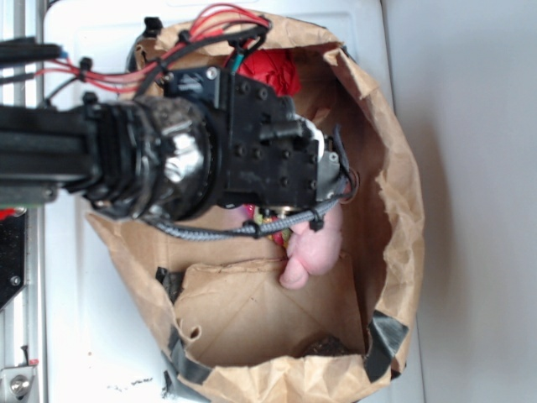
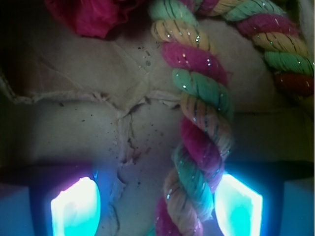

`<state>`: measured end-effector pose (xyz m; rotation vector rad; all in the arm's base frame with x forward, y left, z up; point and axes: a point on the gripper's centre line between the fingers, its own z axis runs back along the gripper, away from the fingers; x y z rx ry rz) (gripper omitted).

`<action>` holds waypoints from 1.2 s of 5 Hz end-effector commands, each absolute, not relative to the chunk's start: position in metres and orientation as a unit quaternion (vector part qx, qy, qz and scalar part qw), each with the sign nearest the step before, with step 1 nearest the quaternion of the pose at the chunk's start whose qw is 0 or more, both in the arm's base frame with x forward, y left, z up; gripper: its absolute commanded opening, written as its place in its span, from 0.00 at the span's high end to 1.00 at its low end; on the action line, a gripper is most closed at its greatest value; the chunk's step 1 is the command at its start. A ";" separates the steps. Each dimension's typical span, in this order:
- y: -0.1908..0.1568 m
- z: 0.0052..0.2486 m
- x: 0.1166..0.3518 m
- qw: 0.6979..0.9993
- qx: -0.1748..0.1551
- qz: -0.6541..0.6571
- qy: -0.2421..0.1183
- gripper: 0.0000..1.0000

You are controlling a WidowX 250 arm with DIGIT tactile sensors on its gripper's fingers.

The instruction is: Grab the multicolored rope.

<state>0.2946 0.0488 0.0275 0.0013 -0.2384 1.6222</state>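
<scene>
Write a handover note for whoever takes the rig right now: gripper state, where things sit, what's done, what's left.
Gripper: open, lowered inside the paper bag, nothing held.
Rope: lies on the bag floor, runs between the fingers, close against the right-hand finger in the wrist view; the other finger is well clear. Its top curves away to the right.
Red wad: at the bag's far end, apart from the fingers.
Pink bunny: beside the gripper in the exterior view, partly hidden.
Done: gripper straddles the rope.
Left: close on the rope, then lift; shifting towards the rope first would probably centre the grasp.
</scene>
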 end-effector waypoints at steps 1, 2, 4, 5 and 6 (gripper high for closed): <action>0.056 0.033 0.297 0.688 0.009 0.717 -0.113 1.00; 0.056 0.035 0.296 0.686 0.010 0.716 -0.127 1.00; 0.056 0.041 0.295 0.694 0.004 0.704 -0.150 1.00; 0.054 0.060 0.294 0.738 -0.018 0.649 -0.183 1.00; 0.050 0.082 0.294 0.795 -0.050 0.572 -0.196 1.00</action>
